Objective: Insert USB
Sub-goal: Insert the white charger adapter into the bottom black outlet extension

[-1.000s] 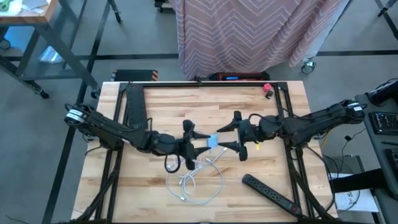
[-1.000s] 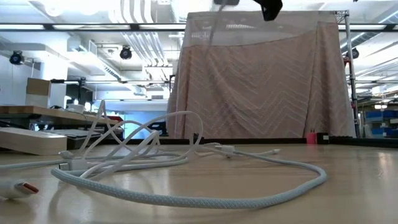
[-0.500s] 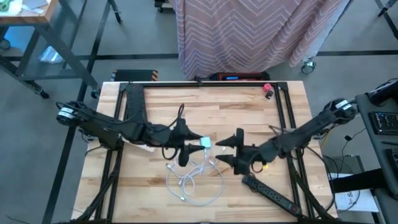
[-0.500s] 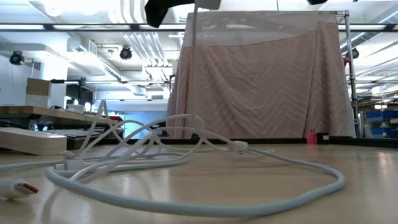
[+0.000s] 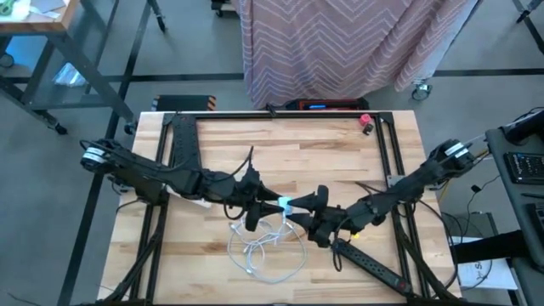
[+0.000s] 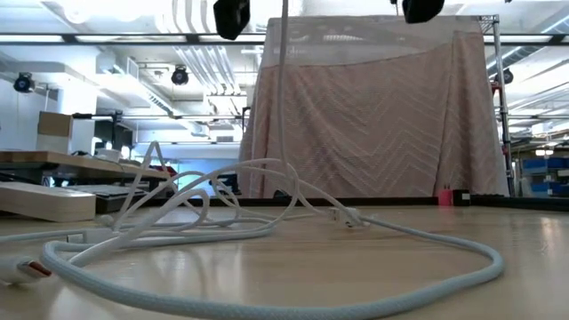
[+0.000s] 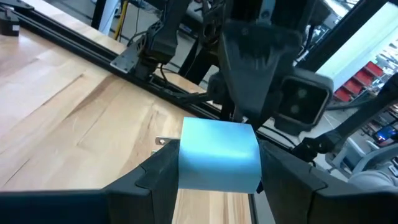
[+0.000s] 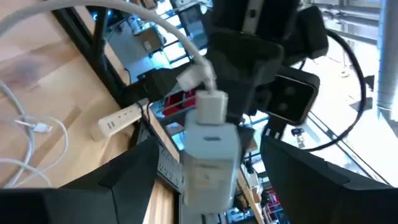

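The left tool (image 5: 255, 201) pinches the charger block (image 5: 283, 204), which lies at 9 o'clock of the spread right tool (image 5: 316, 214), long axis toward it.

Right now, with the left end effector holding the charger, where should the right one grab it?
Grip the charger's body on its flat sides, away from the cable plug, coming from the right end effector's side. The left end effector pinches the far part, so likely only that stretch is free.

Overhead, table-level and two close facing wrist cameras, all but the left wrist one sharing the cable (image 5: 270, 246).
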{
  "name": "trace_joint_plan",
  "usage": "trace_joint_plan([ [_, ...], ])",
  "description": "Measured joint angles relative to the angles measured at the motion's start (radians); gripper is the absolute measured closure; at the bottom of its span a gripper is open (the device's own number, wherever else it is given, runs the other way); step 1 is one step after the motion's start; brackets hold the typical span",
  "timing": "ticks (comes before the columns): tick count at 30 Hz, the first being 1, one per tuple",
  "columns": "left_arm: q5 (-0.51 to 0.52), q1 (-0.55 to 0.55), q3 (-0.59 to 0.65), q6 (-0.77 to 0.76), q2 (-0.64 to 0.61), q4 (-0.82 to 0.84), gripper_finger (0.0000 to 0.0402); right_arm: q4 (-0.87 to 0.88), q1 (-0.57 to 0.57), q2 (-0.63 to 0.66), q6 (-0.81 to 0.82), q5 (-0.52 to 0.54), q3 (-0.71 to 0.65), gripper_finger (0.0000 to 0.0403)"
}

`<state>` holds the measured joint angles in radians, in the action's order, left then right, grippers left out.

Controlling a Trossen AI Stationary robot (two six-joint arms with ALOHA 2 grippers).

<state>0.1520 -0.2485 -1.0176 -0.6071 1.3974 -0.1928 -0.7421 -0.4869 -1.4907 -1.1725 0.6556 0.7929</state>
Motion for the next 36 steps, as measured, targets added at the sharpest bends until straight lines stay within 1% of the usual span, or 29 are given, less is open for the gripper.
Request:
trace_joint_plan([
  [9,-0.004,-0.004,0.001,0.010,0.012,-0.012,0.0226,0.009,0.036,-0.025,0.039,-0.011,0.043,0.0201],
  [15,-0.003,-0.015,0.001,0.074,0.012,-0.043,0.0226,0.072,0.041,-0.024,0.175,-0.016,0.060,0.0259],
  [18,-0.011,-0.017,0.002,0.095,0.012,-0.042,0.0215,0.132,0.042,-0.023,0.226,-0.013,0.080,0.0292],
  [21,-0.021,-0.022,0.003,0.178,0.010,-0.052,0.0191,0.192,0.041,-0.020,0.339,-0.036,0.102,0.0296],
  [23,-0.031,-0.032,0.003,0.246,0.002,-0.068,0.0173,0.234,0.041,-0.003,0.434,-0.095,0.105,0.0297],
  [25,-0.033,-0.046,0.003,0.312,-0.012,-0.068,0.0160,0.236,0.041,0.028,0.537,-0.161,0.099,0.0297],
  [27,-0.023,-0.070,0.003,0.375,-0.028,-0.067,0.0152,0.247,0.033,0.080,0.636,-0.179,0.072,0.0297],
  [29,0.034,-0.115,0.015,0.441,-0.041,-0.084,0.0151,0.250,0.018,0.134,0.737,-0.181,0.031,0.0297],
  [31,0.128,-0.179,0.027,0.506,-0.041,-0.098,0.0154,0.259,-0.011,0.183,0.852,-0.144,-0.025,0.0297],
  [32,0.185,-0.210,0.035,0.534,-0.036,-0.098,0.0158,0.259,-0.032,0.202,0.903,-0.109,-0.050,0.0297],
  [34,0.295,-0.259,0.048,0.576,-0.015,-0.119,0.0167,0.257,-0.092,0.221,1.003,-0.002,-0.101,0.0297],
  [36,0.353,-0.282,0.062,0.582,0.010,-0.149,0.0176,0.261,-0.154,0.225,1.111,0.108,-0.148,0.0297],
])
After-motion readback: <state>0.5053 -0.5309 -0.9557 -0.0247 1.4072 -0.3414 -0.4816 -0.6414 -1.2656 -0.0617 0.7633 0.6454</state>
